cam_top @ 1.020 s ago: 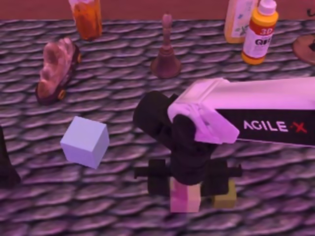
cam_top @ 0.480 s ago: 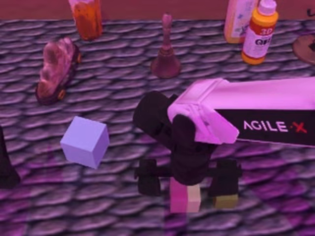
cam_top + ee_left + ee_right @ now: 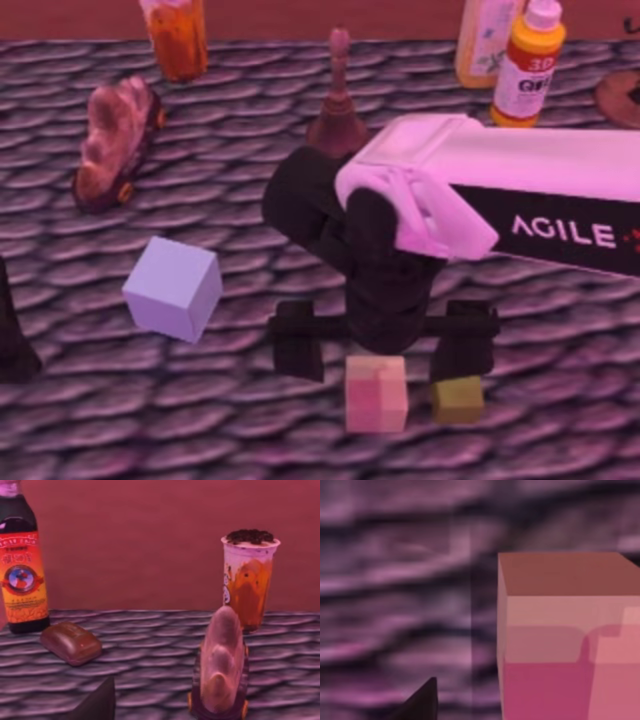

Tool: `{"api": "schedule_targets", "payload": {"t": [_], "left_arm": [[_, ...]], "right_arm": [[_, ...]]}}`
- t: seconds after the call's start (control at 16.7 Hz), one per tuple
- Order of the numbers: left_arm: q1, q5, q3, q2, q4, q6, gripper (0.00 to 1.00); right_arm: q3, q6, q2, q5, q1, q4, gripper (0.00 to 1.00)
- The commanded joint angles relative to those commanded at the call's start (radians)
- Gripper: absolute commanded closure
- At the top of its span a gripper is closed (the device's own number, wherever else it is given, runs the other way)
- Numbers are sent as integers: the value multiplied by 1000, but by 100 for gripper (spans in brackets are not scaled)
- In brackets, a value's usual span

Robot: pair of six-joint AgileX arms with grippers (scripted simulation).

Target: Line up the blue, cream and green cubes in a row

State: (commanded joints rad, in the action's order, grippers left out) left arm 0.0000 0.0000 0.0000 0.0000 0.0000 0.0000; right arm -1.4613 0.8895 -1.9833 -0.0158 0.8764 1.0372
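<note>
Our right gripper [image 3: 385, 350] hangs spread open just beyond the cream cube [image 3: 377, 393], holding nothing; its wrist hides the fingertips. The green cube [image 3: 458, 400] sits just right, the blue cube [image 3: 173, 288] well left. Our left gripper's tip shows at the left edge.

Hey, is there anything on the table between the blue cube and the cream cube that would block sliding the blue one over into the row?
Nothing rests on the table between the blue cube and the cream cube. The right gripper hangs open just above the cream cube, its left finger on the blue cube's side. The green cube sits on the cream cube's far side.
</note>
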Motion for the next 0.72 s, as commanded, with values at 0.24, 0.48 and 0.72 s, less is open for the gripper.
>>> {"api": "schedule_targets", "payload": {"t": [0.24, 0.48, 0.72], "left_arm": [[0, 0, 0, 0, 0, 0, 0], [0, 0, 0, 0, 0, 0, 0], [-14, -6, 80, 85, -52, -2, 0]], "right_arm": [[-61, -1, 37, -1, 1, 93, 0], [-59, -1, 33, -1, -3, 91, 0], [19, -54, 135, -35, -51, 40, 0]]}}
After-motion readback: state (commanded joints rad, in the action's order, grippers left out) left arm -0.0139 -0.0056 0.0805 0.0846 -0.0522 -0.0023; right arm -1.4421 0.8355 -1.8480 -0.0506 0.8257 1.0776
